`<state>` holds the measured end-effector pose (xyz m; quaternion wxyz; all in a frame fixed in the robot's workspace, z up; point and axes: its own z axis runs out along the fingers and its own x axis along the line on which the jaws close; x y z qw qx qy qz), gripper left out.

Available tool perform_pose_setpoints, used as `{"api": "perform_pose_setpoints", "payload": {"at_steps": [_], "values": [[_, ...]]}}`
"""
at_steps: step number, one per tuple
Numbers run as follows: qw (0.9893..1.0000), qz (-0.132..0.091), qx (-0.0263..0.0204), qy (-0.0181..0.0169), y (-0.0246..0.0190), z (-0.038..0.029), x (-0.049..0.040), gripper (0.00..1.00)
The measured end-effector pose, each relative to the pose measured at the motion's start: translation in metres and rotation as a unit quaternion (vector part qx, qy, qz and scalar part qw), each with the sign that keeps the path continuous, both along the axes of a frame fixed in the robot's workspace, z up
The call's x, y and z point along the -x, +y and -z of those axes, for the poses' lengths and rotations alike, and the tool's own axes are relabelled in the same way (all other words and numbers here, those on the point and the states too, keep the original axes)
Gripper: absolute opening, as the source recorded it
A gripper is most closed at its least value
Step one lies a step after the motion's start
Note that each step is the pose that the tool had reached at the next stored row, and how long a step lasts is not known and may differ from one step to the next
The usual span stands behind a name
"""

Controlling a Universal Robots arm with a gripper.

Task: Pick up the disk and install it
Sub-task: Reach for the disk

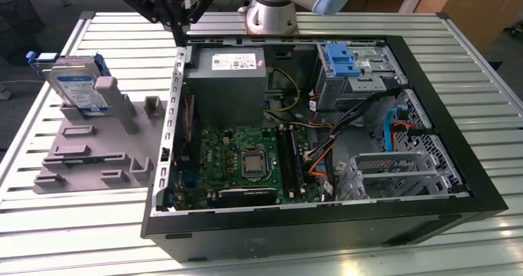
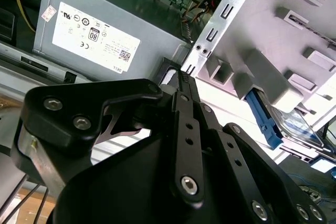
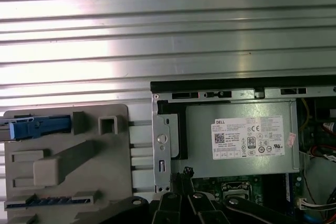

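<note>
The disk point(image 1: 75, 85), silver with a white-and-blue label and a blue carrier frame, stands on edge in a grey holder point(image 1: 98, 147) at the exterior view's left, outside the computer case. Its blue frame point(image 2: 264, 120) shows in the second wrist view, and its blue edge point(image 3: 38, 127) in the first wrist view. My gripper point(image 1: 180, 36) hangs above the case's back left corner, to the right of the disk and apart from it. Its black fingers point(image 2: 184, 85) lie together, shut on nothing, with their tips point(image 3: 185, 173) over the case wall.
The open black computer case point(image 1: 457, 166) lies on a slatted metal table point(image 1: 73, 227). Inside are a big grey box with a white sticker point(image 1: 229, 83), a green motherboard point(image 1: 245, 160), cables, and a metal bay with a blue latch piece point(image 1: 339, 59).
</note>
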<state>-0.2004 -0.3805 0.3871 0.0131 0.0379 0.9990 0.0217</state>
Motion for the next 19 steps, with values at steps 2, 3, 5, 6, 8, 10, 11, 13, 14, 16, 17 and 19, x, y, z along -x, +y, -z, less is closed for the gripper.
{"api": "perform_pose_setpoints", "payload": {"at_steps": [2,3,5,6,8,10,11,13,14,16,17,19], "values": [[1.0000,0.000,0.0000,0.0000,0.0004,0.0000,0.0007,0.11],[1.0000,0.000,0.0000,0.0000,0.0004,0.0000,0.0007,0.11],[1.0000,0.000,0.0000,0.0000,0.0005,0.0000,0.0007,0.11],[1.0000,0.000,0.0000,0.0000,0.0005,0.0000,0.0008,0.11],[1.0000,0.000,0.0000,0.0000,0.0005,0.0001,0.0012,0.11],[1.0000,0.000,0.0000,0.0000,0.0005,0.0001,0.0020,0.11],[1.0000,0.000,0.0000,0.0003,0.0005,0.0001,0.0021,0.11],[1.0000,0.000,0.0000,0.0020,0.0005,0.0001,0.0024,0.11],[1.0000,0.000,0.0000,0.0036,0.0005,0.0002,0.0025,0.11],[1.0000,0.000,0.0000,0.0082,0.0005,0.0006,0.0029,0.11],[1.0000,0.000,0.0001,0.0085,0.0005,0.0005,0.0043,0.11],[1.0000,0.000,0.0000,0.0084,0.0008,0.0006,0.0090,0.11]]}}
